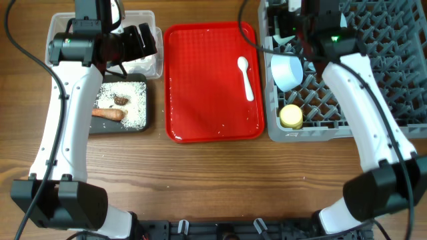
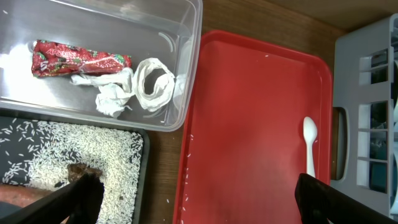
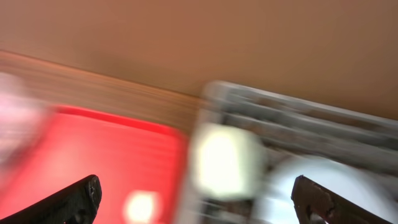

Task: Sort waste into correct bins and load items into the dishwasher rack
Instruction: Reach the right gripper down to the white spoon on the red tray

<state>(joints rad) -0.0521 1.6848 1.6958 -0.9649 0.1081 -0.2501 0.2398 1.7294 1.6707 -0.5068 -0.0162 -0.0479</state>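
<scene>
Wood-grain tabletop (image 1: 213, 173) carries everything. From overhead, the clear tub (image 1: 155, 63) sits at 10 o'clock. The left wrist view shows the red snack wrapper (image 2: 78, 59) lying inside it, with crumpled white tissue (image 2: 134, 87) touching the wrapper's lower edge.

Just beside the tub, at its 6 o'clock, is the black tray (image 2: 145, 174), spread with white rice grains (image 1: 133, 110). The orange carrot-like stick (image 1: 109, 113) lies across the tray's 8 o'clock part. The small brown lump (image 1: 121, 101) rests just beside the stick, toward 12 o'clock. A few loose grains lie on the wood next to the tray.

At the centre lies the red tray (image 1: 200, 100). The white spoon (image 1: 245, 77) is on its 2 o'clock part, bowl end toward 12 o'clock.

At 2 o'clock stands the grey rack (image 1: 387, 73). A pale blue bowl (image 1: 287, 72) sits among the pegs at its 9 o'clock edge, and the yellow cup (image 1: 291, 117) sits at its 7 o'clock corner.

The left hand (image 2: 199, 202) hangs over the tub's 3 o'clock end, fingers (image 2: 81, 199) spread wide with nothing between them.

The right hand (image 3: 199, 205) is above the rack's 10 o'clock corner, largely hidden by its arm from overhead. Its own view is blurred, but both fingers stand far apart at the lower corners, gripping nothing.
</scene>
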